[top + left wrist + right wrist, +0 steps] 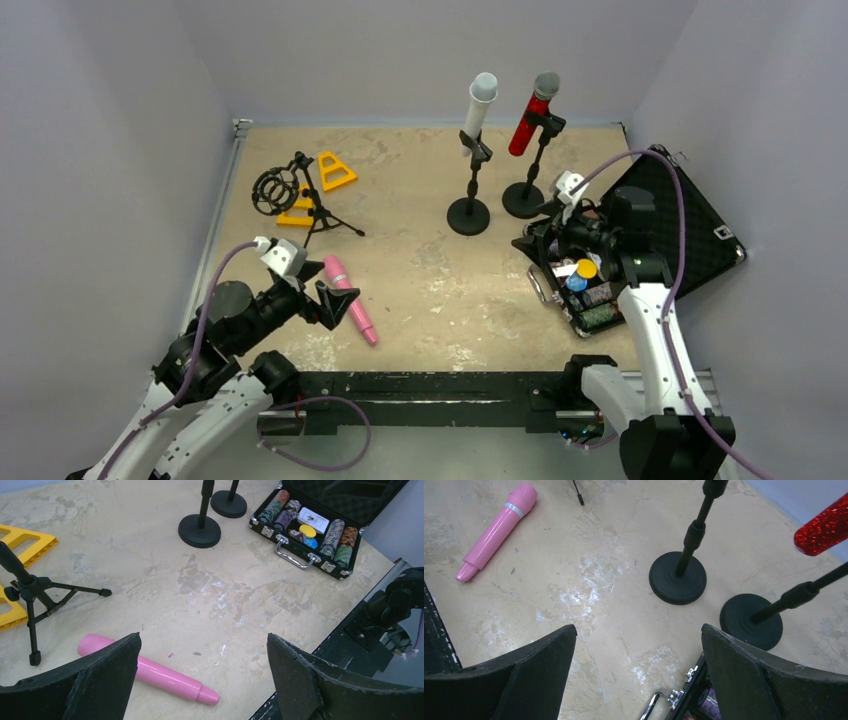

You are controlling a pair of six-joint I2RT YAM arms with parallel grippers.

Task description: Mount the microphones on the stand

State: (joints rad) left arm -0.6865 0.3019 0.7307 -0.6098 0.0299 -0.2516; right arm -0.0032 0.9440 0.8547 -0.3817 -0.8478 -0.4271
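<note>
The left claw [202, 640] is held wide apart over the glossy pink stick microphone [160, 675], laid flat on the beige tabletop [200, 590] partly beneath one finger, while beyond the equally spread right claw [639, 630] the white cylindrical microphone [480, 105] and the glittery red, silver-meshed microphone [533, 118] are clipped into black round-based stands [468, 215].

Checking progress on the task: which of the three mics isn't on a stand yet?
The pink mic: it lies flat on the table, while the white mic and the red mic are clipped upright on stands.
</note>
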